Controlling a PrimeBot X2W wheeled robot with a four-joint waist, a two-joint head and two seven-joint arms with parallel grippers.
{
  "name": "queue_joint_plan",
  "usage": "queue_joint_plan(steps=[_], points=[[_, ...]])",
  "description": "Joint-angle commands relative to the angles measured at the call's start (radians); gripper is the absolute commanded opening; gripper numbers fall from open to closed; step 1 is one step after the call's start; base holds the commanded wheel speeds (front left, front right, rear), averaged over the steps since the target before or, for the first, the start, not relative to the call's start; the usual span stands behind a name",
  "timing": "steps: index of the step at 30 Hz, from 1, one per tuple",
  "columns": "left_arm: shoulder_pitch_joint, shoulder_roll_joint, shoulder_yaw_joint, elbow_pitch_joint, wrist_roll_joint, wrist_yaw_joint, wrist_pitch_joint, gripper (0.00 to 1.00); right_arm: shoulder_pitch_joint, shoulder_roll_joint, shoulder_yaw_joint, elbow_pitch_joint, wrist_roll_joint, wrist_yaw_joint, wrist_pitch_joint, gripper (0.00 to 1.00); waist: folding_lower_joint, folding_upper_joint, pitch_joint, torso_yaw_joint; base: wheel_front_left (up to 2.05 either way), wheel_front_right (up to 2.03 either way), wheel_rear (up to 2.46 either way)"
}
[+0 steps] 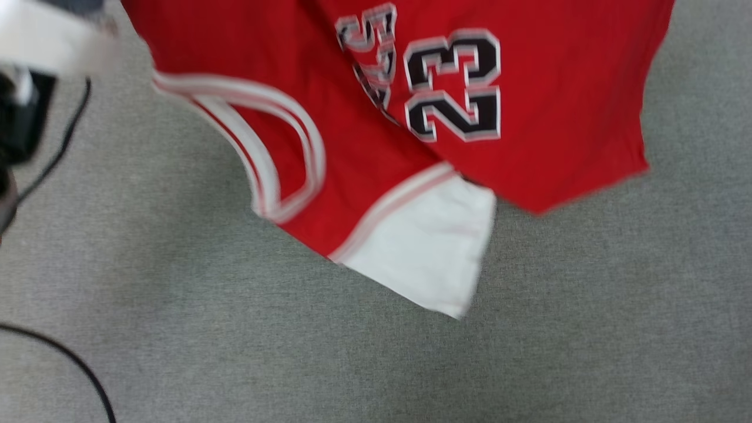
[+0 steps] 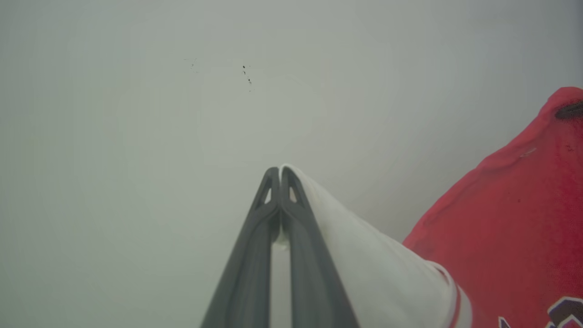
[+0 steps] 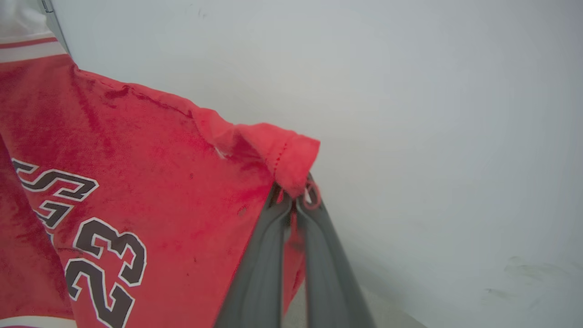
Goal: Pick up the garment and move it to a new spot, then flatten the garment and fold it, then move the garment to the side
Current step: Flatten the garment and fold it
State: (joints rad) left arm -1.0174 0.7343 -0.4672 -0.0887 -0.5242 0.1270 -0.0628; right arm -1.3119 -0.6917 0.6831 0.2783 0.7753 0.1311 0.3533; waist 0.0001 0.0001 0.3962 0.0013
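While left claw [image 2: 279, 173] and right claw [image 3: 294, 197] pinch, garment [image 1: 364, 147] hangs.

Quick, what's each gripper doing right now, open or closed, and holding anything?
Left gripper: closed, pinching a white part of the red jersey.
Right gripper: closed, pinching a red corner of the same jersey.

Grey table top [image 1: 176, 329], black cables [image 1: 76, 364] at left, plain pale wall [image 2: 136, 114]

Grey surface [image 1: 587, 329] open; black cable [image 1: 76, 364] (left edge).
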Motion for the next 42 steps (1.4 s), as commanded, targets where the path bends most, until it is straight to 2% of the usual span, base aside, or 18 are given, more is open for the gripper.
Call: queue_joint_plan(steps=[1, 10, 15, 19, 24, 28, 33, 42], points=[[-0.046, -0.014, -0.001, 0.017, 0.008, -0.012, 0.008, 0.0, -0.031, 0.017, -0.008, 0.012, -0.013, -0.001, -0.01, 0.0, -0.0001, -0.0001, 0.027, -0.009, 0.0, 0.0, 0.0], [-0.442, -0.09, -0.013, 0.222, 0.047, -0.109, 0.031, 0.0, -0.286, 0.129, -0.102, 0.163, -0.149, -0.001, -0.065, 0.0, -0.0001, -0.0001, 0.124, -0.01, 0.0, 0.0, 0.0], [-0.648, -0.135, -0.018, 0.338, 0.071, -0.156, 0.019, 0.0, -0.436, 0.164, -0.117, 0.244, -0.232, -0.001, -0.083, 0.0, -0.0001, -0.0001, 0.172, -0.003, 0.0, 0.0, 0.0], [-0.795, -0.167, -0.024, 0.44, 0.09, -0.184, 0.001, 0.0, -0.547, 0.188, -0.122, 0.307, -0.275, -0.001, -0.103, 0.0, -0.0001, -0.0001, 0.202, 0.005, 0.0, 0.0, 0.0], [-0.899, -0.203, -0.037, 0.544, 0.093, -0.209, -0.033, 0.0, -0.634, 0.227, -0.119, 0.398, -0.3, -0.001, -0.131, 0.0, -0.0001, -0.0001, 0.221, 0.01, 0.0, 0.0, 0.0], [-0.906, -0.226, -0.055, 0.625, 0.083, -0.224, -0.056, 0.0, -0.637, 0.242, -0.088, 0.466, -0.312, -0.001, -0.169, 0.0, -0.0001, -0.0001, 0.23, 0.013, 0.0, 0.0, 0.0], [-0.849, -0.228, -0.081, 0.702, 0.072, -0.237, -0.106, 0.0, -0.554, 0.255, -0.025, 0.515, -0.296, -0.001, -0.216, 0.0, -0.0001, -0.0001, 0.233, 0.006, 0.0, 0.0, 0.0], [-0.606, -0.223, -0.147, 0.761, 0.042, -0.249, -0.174, 0.0, -0.328, 0.294, 0.109, 0.553, -0.2, -0.001, -0.298, 0.0, -0.0001, -0.0001, 0.18, -0.007, 0.0, 0.0, 0.0]])
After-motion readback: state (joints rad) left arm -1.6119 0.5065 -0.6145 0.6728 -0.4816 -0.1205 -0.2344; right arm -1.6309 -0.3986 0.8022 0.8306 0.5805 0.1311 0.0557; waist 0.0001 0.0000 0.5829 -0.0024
